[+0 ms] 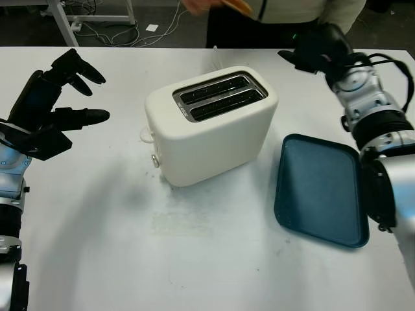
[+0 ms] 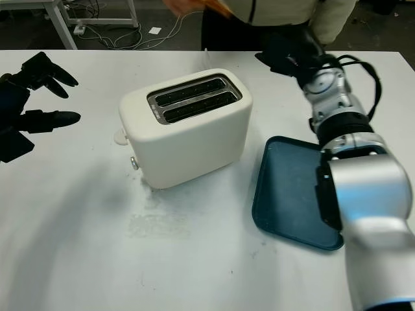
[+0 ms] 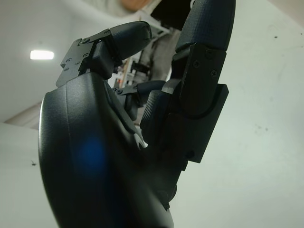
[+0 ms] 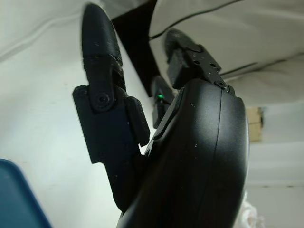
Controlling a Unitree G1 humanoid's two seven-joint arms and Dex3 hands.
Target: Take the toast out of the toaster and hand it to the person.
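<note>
While the toaster (image 1: 211, 126) sits in the middle of the white table (image 1: 130, 259), between the two hands, both of its slots (image 1: 220, 97) look dark and hold no slice in the left eye view. The toast (image 1: 237, 6) is a blurred orange shape at the far edge, up by the person (image 1: 292, 10), beyond the right hand (image 1: 318, 48) and a little toward the toaster from it. That right hand is raised near the person's body, holding nothing, open. On the near side of it lies a blue tray (image 1: 321, 191), bare inside, just beside the toaster. The left hand (image 1: 55, 103) hovers over the table well to the toaster's other side, open too, palm turned toward the toaster. In the right eye view the toaster's slots (image 2: 194, 98) again show only dark interior, the tray (image 2: 285, 188) carries nothing, and the left hand (image 2: 32, 97) sits at the far left of the table. In the left wrist view the left hand's fingers (image 3: 204, 71) stand up with nothing between them, the table behind. In the right wrist view a right-hand finger (image 4: 102, 71) points up toward the person's pale jacket (image 4: 228, 33), with a corner of the tray (image 4: 19, 199) beside the palm.
</note>
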